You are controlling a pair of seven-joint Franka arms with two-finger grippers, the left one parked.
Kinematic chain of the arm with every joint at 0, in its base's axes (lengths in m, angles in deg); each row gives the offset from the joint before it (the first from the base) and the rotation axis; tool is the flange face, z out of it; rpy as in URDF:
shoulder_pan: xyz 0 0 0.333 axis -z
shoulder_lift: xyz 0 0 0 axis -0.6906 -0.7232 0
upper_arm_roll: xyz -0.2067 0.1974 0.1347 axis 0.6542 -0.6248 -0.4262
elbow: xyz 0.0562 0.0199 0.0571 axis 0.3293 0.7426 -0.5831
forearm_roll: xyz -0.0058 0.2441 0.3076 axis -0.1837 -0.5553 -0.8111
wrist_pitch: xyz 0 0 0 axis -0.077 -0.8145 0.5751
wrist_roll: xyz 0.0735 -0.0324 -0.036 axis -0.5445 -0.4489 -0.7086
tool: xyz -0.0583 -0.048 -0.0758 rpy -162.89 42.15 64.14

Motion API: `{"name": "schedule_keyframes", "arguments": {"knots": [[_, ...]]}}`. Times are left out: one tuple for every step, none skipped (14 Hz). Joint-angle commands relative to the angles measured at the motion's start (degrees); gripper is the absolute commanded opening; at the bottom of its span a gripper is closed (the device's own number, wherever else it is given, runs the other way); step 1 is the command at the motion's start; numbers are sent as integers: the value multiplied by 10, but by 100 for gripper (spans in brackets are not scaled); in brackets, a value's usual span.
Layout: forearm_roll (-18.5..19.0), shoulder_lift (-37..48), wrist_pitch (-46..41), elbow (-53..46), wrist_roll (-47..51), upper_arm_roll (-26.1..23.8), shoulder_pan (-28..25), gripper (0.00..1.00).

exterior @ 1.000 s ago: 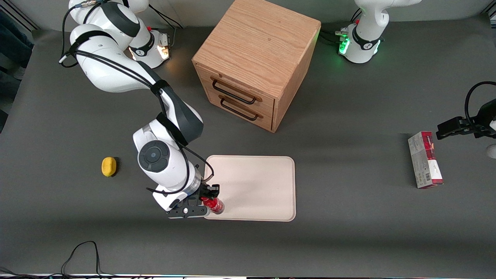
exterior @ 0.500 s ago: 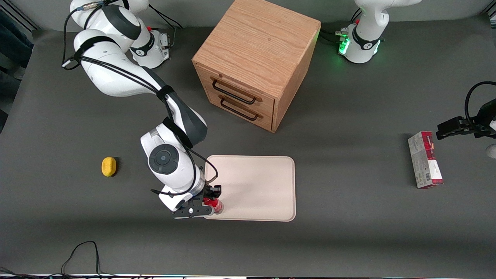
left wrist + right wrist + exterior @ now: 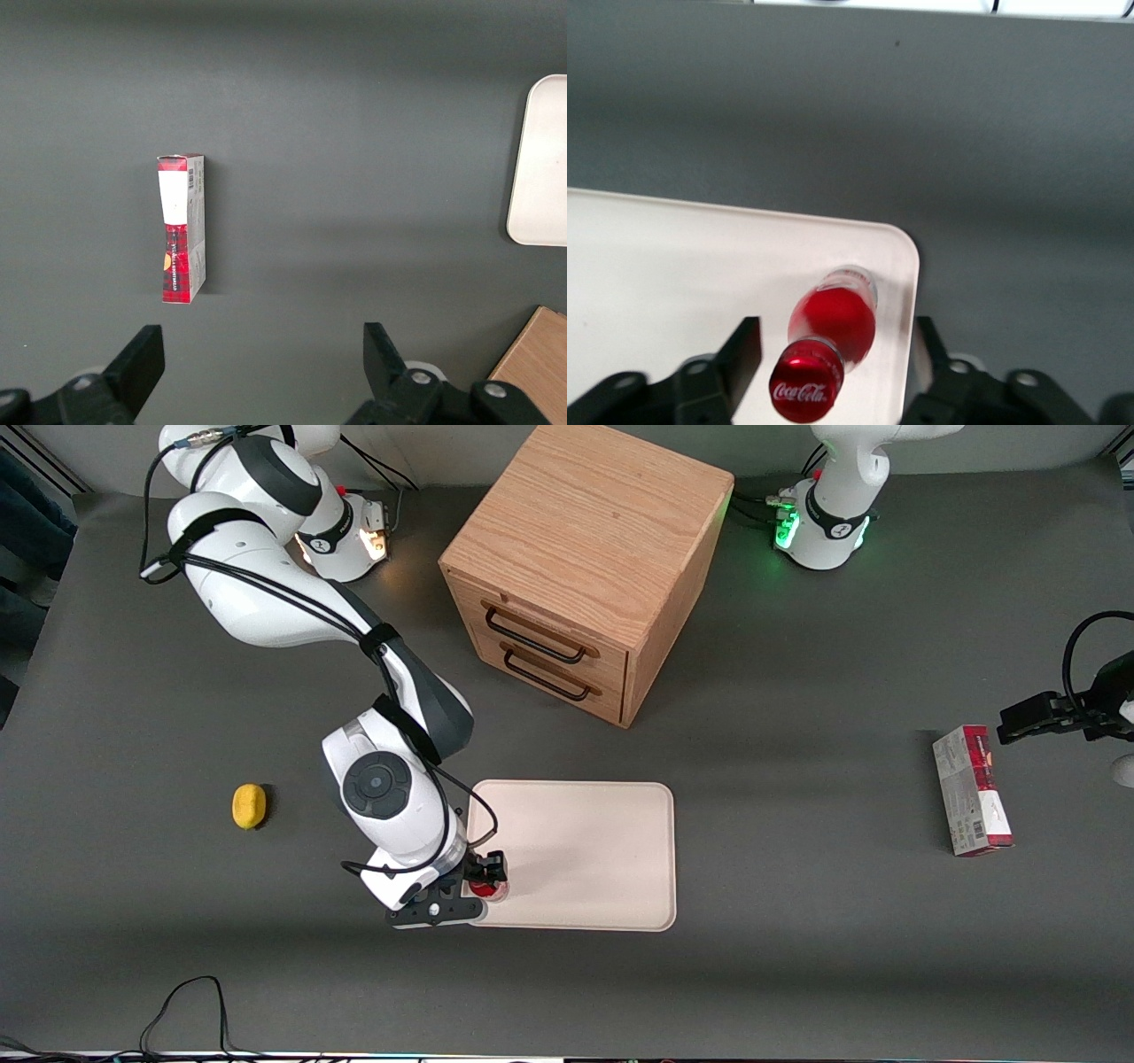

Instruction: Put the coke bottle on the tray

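Note:
The coke bottle [image 3: 488, 888] with red cap and red label stands upright on the cream-beige tray [image 3: 585, 850], in the tray's corner nearest the front camera at the working arm's end. My right gripper [image 3: 483, 879] is directly above it, open. In the right wrist view the bottle [image 3: 833, 320] stands between the spread fingers [image 3: 742, 352] of the gripper [image 3: 833, 352], touching neither, its base close to the tray's [image 3: 673, 283] rim.
A wooden drawer cabinet [image 3: 576, 558] stands farther from the camera than the tray. A yellow lump [image 3: 249, 806] lies toward the working arm's end. A red-and-grey carton [image 3: 972, 788] lies toward the parked arm's end, also in the left wrist view [image 3: 182, 226].
The gripper carried the bottle slightly over the tray's corner, the bottle went from tilted to upright on the tray, and the fingers opened off it.

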Motion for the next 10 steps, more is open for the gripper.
{"name": "schedule_keyframes", "arguments": {"knots": [[-36, 94, -27, 77, 36, -1, 26, 100], [-79, 138, -34, 105, 34, 1, 36, 100], [-121, 191, -47, 148, 24, 23, 45, 100], [-161, 249, -53, 191, 10, 58, 45, 100], [-206, 303, -53, 241, -19, 90, 44, 100], [-250, 357, -57, 290, -54, 129, 42, 100], [-287, 410, -74, 337, -87, 170, 41, 100], [-308, 459, -91, 387, -119, 207, 41, 100], [-312, 504, -106, 429, -152, 238, 41, 100], [-312, 545, -120, 467, -176, 259, 40, 100]]}}
